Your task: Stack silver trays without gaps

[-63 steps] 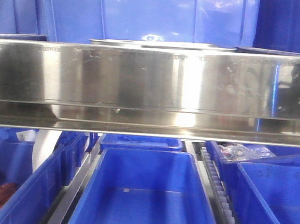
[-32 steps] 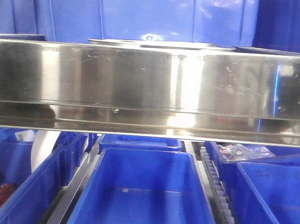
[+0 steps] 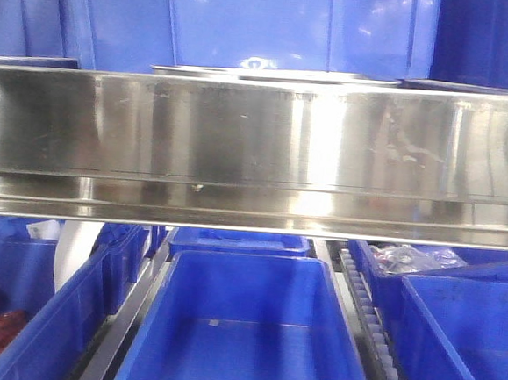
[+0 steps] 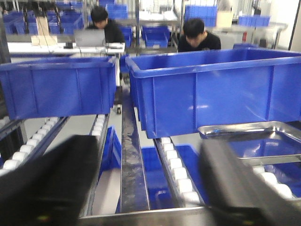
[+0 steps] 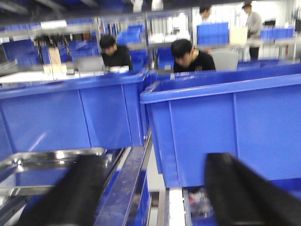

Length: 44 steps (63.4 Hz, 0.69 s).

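Gaping wide and empty, the left gripper (image 4: 148,141) hangs over the white-roller shelf (image 4: 174,165), where a shallow, shiny stainless-steel tray (image 4: 249,136) lies to its right, before a large blue plastic bin (image 4: 211,89). The right gripper (image 5: 155,159) is equally wide, holding nothing, the tray (image 5: 51,162) at its lower left.

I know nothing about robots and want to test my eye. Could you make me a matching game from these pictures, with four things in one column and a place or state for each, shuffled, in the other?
Things:
1. tray
2. rail
3. bin
4. left pincer

Places or states:
A. open, nothing between its fingers
B. shallow pan at the right of the left wrist view
C. blue plastic, low in the front view
D. shiny band across the whole front view

Pairs: 1-B, 2-D, 3-C, 4-A
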Available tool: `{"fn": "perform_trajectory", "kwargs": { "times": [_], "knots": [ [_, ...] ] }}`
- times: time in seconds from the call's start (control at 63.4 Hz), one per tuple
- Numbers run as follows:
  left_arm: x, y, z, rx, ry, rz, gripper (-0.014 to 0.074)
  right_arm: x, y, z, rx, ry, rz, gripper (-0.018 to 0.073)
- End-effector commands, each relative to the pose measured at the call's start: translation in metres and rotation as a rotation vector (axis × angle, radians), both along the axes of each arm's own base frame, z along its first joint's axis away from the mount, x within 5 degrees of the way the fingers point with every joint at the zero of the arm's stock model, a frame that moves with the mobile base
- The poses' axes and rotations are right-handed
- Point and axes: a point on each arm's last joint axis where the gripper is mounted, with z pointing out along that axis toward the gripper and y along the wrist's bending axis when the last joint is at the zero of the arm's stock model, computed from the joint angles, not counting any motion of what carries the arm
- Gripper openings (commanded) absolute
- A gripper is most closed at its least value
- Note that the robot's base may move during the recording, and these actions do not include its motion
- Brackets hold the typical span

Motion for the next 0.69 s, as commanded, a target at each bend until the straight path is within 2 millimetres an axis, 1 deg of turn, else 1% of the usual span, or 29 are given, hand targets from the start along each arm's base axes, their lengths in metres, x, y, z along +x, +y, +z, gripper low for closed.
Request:
{"fn": "perform_trajectory", "kwargs": {
  "times": [0.0,0.063,0.142,0.252,0.379,0.41,0.489,0.536,0.584,0.631,0.678],
  "knots": [
    [0.018,-0.002,0.024,-0.014,-0.022,0.001,0.0487,0.013,-0.001,0.025,-0.003,-0.032,-0.008,0.0607],
    [0.033,-0.005,0.033,-0.038,0.007,-0.014,0.0487,0.023,0.0,0.032,-0.003,0.004,-0.003,0.0603],
    [0.048,-0.014,0.044,-0.029,0.054,-0.086,0.0487,0.036,0.003,0.045,-0.004,0.037,0.038,0.0603],
    [0.07,-0.036,0.057,0.114,0.131,-0.253,0.0487,0.057,0.013,0.062,-0.011,0.091,0.131,0.0603],
    [0.1,-0.073,0.076,0.179,0.213,-0.428,0.0487,0.085,0.035,0.082,-0.03,0.166,0.268,0.0603],
    [0.104,-0.082,0.082,0.187,0.219,-0.468,0.0487,0.094,0.043,0.086,-0.038,0.194,0.303,0.0603],
    [0.125,-0.111,0.089,0.227,0.268,-0.551,0.0487,0.115,0.061,0.095,-0.065,0.267,0.373,0.0601],
    [0.137,-0.126,0.095,0.232,0.282,-0.578,0.0487,0.132,0.074,0.098,-0.085,0.317,0.403,0.0601],
    [0.153,-0.14,0.095,0.226,0.331,-0.588,0.0487,0.147,0.083,0.1,-0.1,0.371,0.418,0.0601],
    [0.167,-0.149,0.099,0.19,0.387,-0.578,0.0487,0.164,0.091,0.102,-0.117,0.441,0.427,0.0601],
    [0.185,-0.159,0.097,0.19,0.447,-0.552,0.0487,0.179,0.098,0.104,-0.136,0.499,0.43,0.0601]
  ]
}}
